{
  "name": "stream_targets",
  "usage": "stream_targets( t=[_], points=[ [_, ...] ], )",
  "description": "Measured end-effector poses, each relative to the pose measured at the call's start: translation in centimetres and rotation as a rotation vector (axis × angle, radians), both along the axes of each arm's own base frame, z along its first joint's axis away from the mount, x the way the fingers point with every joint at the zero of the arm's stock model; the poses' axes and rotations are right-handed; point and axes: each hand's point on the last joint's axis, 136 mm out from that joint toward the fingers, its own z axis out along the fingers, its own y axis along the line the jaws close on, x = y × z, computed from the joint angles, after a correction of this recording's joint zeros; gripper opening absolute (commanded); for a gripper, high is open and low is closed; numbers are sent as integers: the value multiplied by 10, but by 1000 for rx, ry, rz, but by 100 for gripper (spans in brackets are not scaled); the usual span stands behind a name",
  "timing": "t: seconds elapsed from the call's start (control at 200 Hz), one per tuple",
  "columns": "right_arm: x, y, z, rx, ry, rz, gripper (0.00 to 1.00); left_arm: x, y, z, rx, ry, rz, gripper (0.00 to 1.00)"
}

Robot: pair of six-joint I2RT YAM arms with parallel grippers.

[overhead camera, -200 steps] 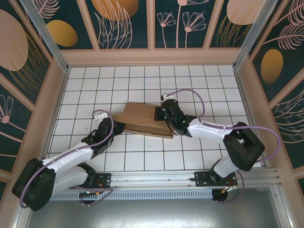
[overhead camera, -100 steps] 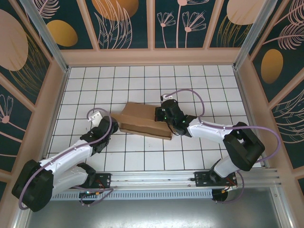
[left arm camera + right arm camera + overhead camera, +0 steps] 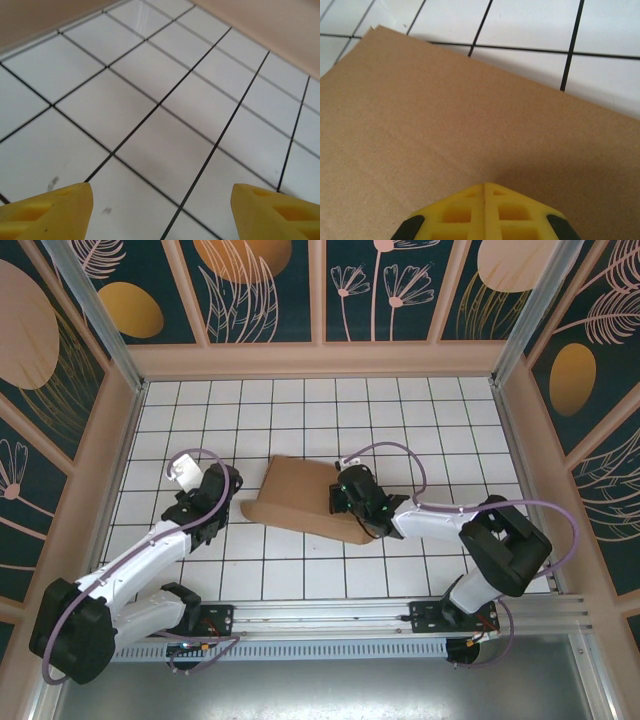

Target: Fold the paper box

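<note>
1. The plain brown corrugated cardboard paper box (image 3: 295, 495) lies in the middle of the white, black-gridded tile worktop (image 3: 400, 430), between the two arms. It looks like a flattened slab, not a standing box, and I can't tell whether its flaps are tucked.
2. The right tool (image 3: 485, 189) has its yellow fingers closed tip to tip with nothing between them. It is planted on the top panel near the right end. That reads as a push-down, either flattening a fold or pinning the sheet.
3. The left tool (image 3: 162, 196) has its yellow fingers spread wide over bare tiles, apart from the cardboard on its right side. I'd guess it is free to come in for a flap.
4. The cardboard is matte and fibrous, with a faint crease across it and straight-cut edges. The far edge throws a thin shadow, so it sits slightly raised. The tiles look glossy and probably slippery, which would explain the pinning.
</note>
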Motion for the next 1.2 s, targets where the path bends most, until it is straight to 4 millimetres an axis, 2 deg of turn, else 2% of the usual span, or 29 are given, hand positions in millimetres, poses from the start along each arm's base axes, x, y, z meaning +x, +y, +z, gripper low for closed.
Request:
stream_targets(
  t=[0.125,0.25,0.395,0.535,0.605,0.686,0.746,0.791,0.861,0.956,1.061,1.136,1.196],
  points=[
    [0,3,-11,-8,14,17,0,8,-5,23,12,-51,-33,70],
    [6,8,-10,12,14,26,0,15,-20,26,12,-46,-141,63],
    [9,8,-9,22,21,49,0,26,-55,9,-21,31,-320,51],
    [12,6,-9,8,18,77,0,27,-94,-15,-94,132,-509,51],
    [14,4,-8,0,17,87,0,24,-108,-27,-124,177,-581,54],
    [14,2,-7,-4,18,95,14,22,-115,-37,-134,213,-621,64],
    [13,-2,-3,-14,20,98,30,21,-115,-40,-134,222,-620,67],
    [11,-4,1,-10,22,95,38,22,-114,-38,-131,213,-615,68],
    [10,-7,18,27,14,82,44,23,-111,-30,-128,186,-604,69],
    [10,-18,49,112,-30,53,61,26,-110,-15,-134,131,-603,72],
    [13,-47,76,214,-75,-22,65,29,-115,-10,-139,115,-629,73],
    [16,-64,81,243,-84,-73,66,30,-121,-15,-148,127,-663,74],
    [17,-69,79,248,-76,-89,65,31,-126,-23,-159,147,-686,74]
  ],
)
